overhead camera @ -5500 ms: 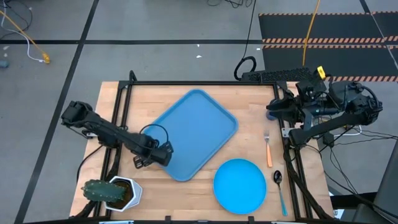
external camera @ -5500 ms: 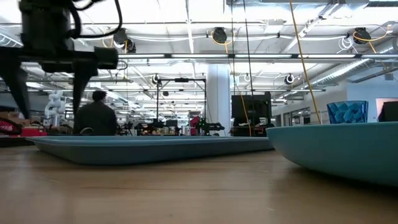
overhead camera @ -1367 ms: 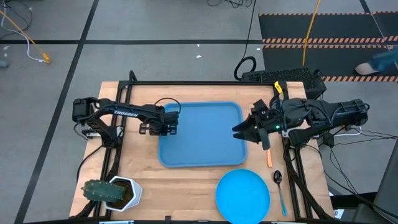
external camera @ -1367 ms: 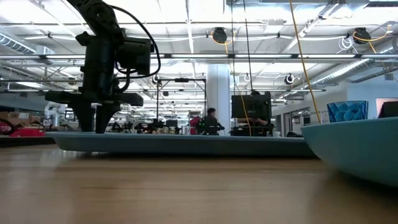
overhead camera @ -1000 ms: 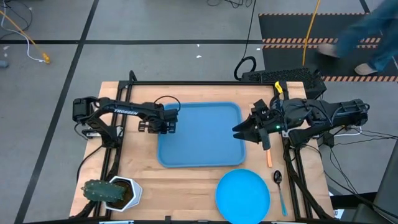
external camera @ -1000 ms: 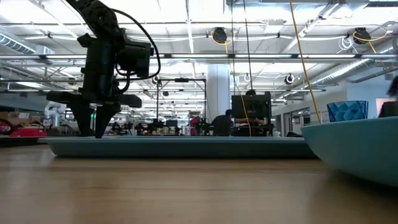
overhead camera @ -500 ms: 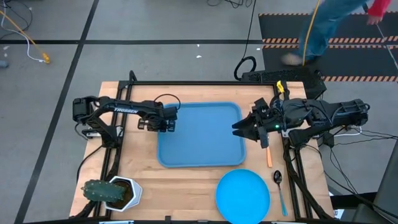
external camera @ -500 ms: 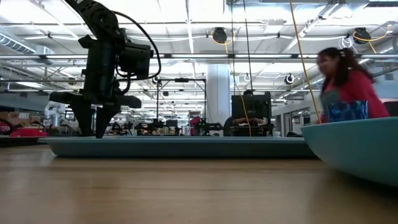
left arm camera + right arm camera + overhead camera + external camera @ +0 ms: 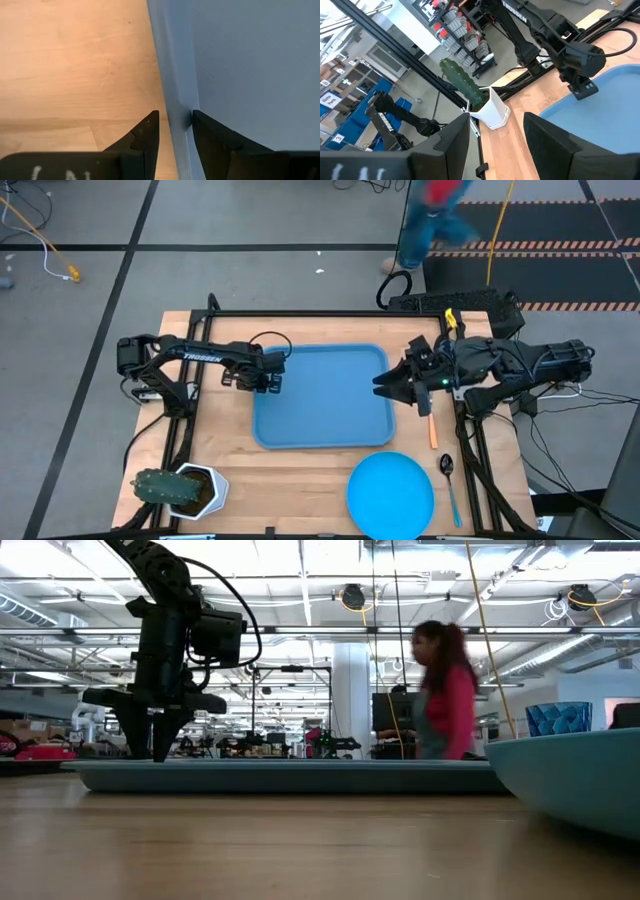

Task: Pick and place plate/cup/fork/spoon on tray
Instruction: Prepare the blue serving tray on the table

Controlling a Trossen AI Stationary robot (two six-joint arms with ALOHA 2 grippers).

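Tray (image 9: 322, 395): lies squared on the tabletop (image 9: 230, 470) between the two hands, empty. Left hand (image 9: 262, 374) straddles its near rim, one finger (image 9: 145, 132) outside on the wood, the other inside on the blue floor; whether the fingers actually press the rim cannot be told.

Right hand (image 9: 385, 387): released, fingers spread, empty, tilted up at the tray's opposite edge.

Fork (image 9: 432, 422): close under and just behind the right hand, toward that arm's own side; long axis runs across the hand's reach. Nearest task piece to either hand.

Spoon (image 9: 449, 480): beyond the fork, farther from the right hand, lying parallel to it.

Plate (image 9: 390, 494): beside the spoon, off the tray's corner; right hand much nearer than left.

Cup (image 9: 558, 719): seen only in the low view, far behind the plate.

Change from earliest frame: tray, then skewed diagonally, now sits straight; right hand has come in from its far rest; plate shifted slightly.
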